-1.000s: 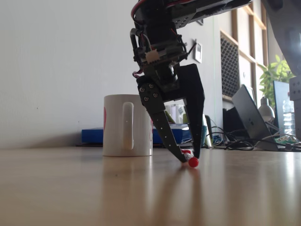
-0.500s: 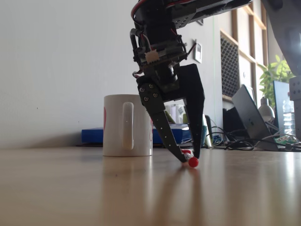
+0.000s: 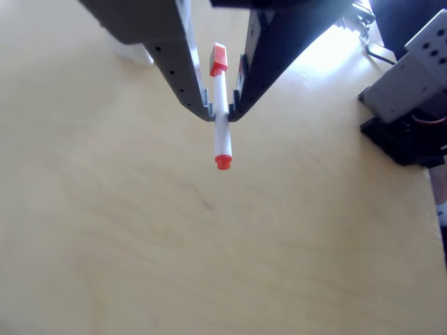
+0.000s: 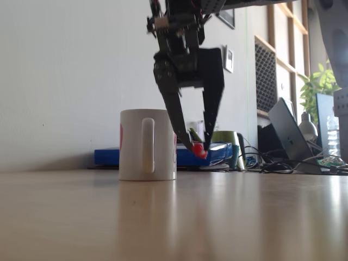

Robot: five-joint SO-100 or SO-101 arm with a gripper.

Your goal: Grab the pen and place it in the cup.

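In the other view my gripper (image 3: 221, 115) is shut on the pen (image 3: 222, 143), pinching its white barrel near the middle. The red-orange cap is at one end and the small red end plug at the other, with the pen held about level. In the fixed view the gripper (image 4: 199, 150) hangs a little above the table, just right of the cup (image 4: 147, 144), with the pen's red end (image 4: 200, 151) showing at the fingertips. The cup is a white mug standing upright, its handle facing the camera and a pink mark on its left side.
Behind the mug lie a blue box (image 4: 109, 156) and a green cup (image 4: 225, 142). A laptop (image 4: 291, 133), cables, a bottle and a plant stand at the right. In the other view the arm's base (image 3: 408, 91) sits at the table's right edge.
The gripper has risen from the table with the pen in it and shifted slightly left toward the mug. The pen's red end has left the tabletop.
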